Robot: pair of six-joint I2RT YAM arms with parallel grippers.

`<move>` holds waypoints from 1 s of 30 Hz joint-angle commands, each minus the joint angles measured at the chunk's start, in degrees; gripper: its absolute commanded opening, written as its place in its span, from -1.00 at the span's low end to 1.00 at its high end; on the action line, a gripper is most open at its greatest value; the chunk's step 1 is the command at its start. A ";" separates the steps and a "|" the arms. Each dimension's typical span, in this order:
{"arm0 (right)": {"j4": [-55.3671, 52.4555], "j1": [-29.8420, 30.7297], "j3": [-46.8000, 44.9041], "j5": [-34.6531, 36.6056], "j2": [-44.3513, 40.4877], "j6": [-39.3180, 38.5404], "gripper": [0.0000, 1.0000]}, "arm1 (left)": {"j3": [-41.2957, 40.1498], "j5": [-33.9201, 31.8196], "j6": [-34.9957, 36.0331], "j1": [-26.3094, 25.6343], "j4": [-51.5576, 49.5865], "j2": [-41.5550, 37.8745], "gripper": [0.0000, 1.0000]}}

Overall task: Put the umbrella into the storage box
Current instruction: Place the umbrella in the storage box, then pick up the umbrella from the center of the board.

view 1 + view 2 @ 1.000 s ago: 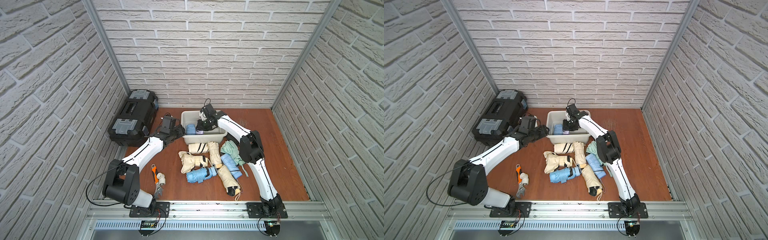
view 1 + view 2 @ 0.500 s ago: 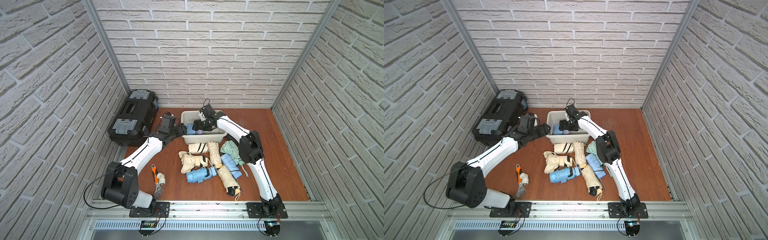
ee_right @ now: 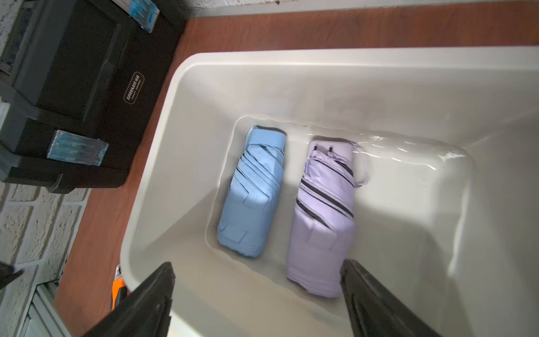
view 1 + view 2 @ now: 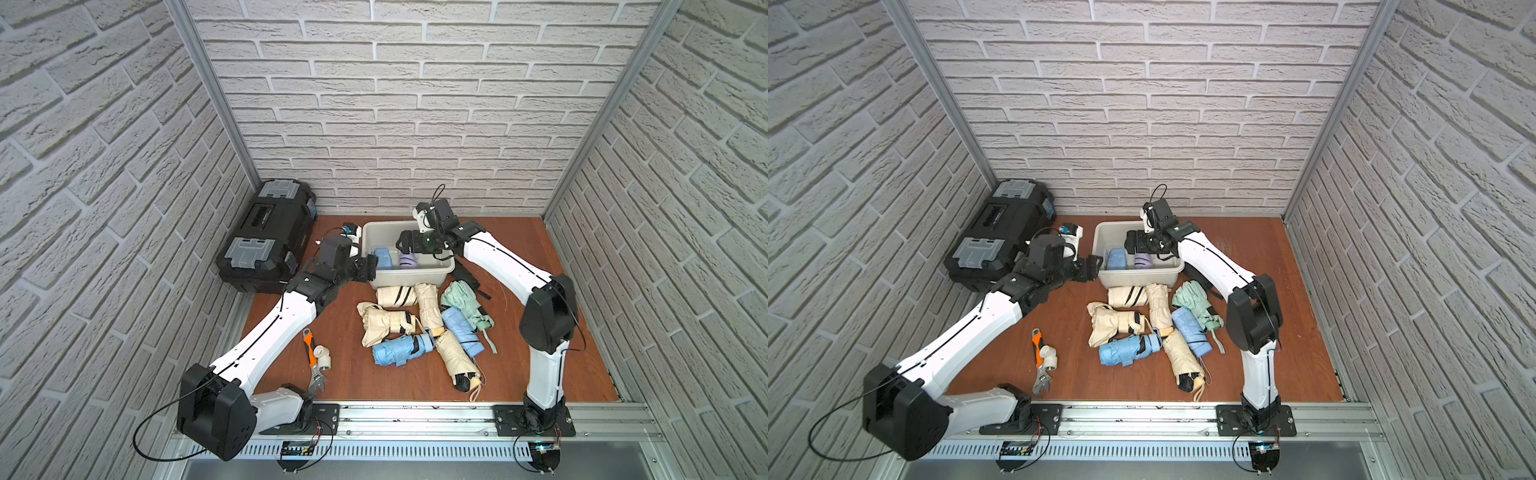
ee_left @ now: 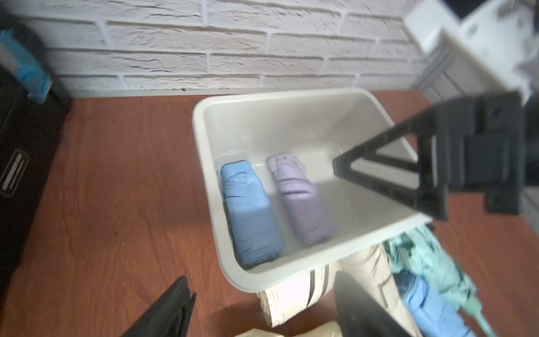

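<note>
Right wrist view gives us the right gripper point(image 3: 256, 265) spread wide and empty over the storage box point(image 3: 291, 54), where the lilac umbrella point(image 3: 323, 221) lies flat beside a blue umbrella point(image 3: 253, 198). Our left gripper point(image 5: 262, 277), also wide and empty, hangs just outside the box rim. We judge the risks: a finger snagging the lilac fabric on lifting, or the left arm knocking the box or the other arm
</note>
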 commanded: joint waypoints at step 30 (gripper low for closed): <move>1.80 0.60 -34.91 18.44 -38.36 2.87 0.81 | 3.69 -0.84 46.82 -18.22 -17.90 21.23 0.90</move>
